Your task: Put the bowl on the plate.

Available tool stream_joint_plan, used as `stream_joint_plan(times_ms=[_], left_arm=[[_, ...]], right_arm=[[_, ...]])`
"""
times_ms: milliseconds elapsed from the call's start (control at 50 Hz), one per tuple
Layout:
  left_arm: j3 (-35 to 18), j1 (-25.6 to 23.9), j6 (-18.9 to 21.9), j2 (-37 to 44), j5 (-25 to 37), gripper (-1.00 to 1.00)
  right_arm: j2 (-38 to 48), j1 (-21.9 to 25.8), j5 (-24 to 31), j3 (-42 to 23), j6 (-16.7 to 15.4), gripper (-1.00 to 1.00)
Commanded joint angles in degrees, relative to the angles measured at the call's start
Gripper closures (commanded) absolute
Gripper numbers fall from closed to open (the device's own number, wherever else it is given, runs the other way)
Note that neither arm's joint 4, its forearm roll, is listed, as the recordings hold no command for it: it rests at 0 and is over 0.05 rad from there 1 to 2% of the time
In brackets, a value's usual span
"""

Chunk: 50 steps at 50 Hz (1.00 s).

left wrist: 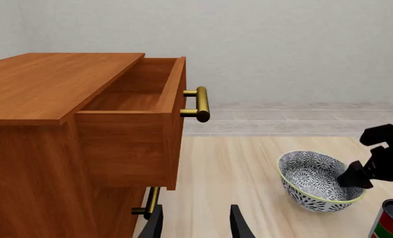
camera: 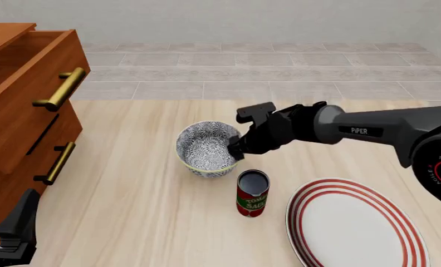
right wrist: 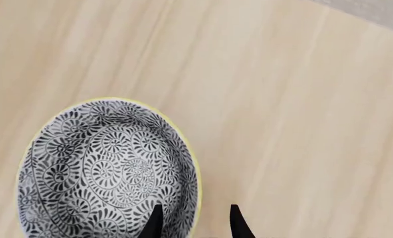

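Step in hand: grasping. The plate (camera: 354, 228) lies nearest, at 4 o'clock from the bowl (camera: 205, 149). The right hand (camera: 236, 149) straddles the bowl's rim, fingers parted (wrist view confirms this); next, close and lift. Left hand (left wrist: 195, 223) idles released. The front and left wrist views show inside the open drawer (left wrist: 140, 99).
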Motion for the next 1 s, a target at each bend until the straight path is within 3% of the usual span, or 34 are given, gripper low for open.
stream_joint_plan(times_ms=[20, 180, 200, 620, 1000], left_arm=[[0.0, 0.0, 0.0, 0.0, 0.0, -1.00], [0.0, 0.0, 0.0, 0.0, 0.0, -1.00], [0.0, 0.0, 0.0, 0.0, 0.0, -1.00], [0.0, 0.0, 0.0, 0.0, 0.0, -1.00], [0.0, 0.0, 0.0, 0.0, 0.0, -1.00]], right_arm=[[0.5, 0.0, -1.3, 1.4, 0.5, -1.00], [0.7, -0.2, -1.4, 1.1, 0.5, -1.00], [0.7, -0.3, -1.3, 0.9, 0.1, 1.00], [0.6, -1.0, -0.1, -1.8, -0.6, 1.00], [0.1, -1.7, 5.1, -12.0, -2.1, 1.00]])
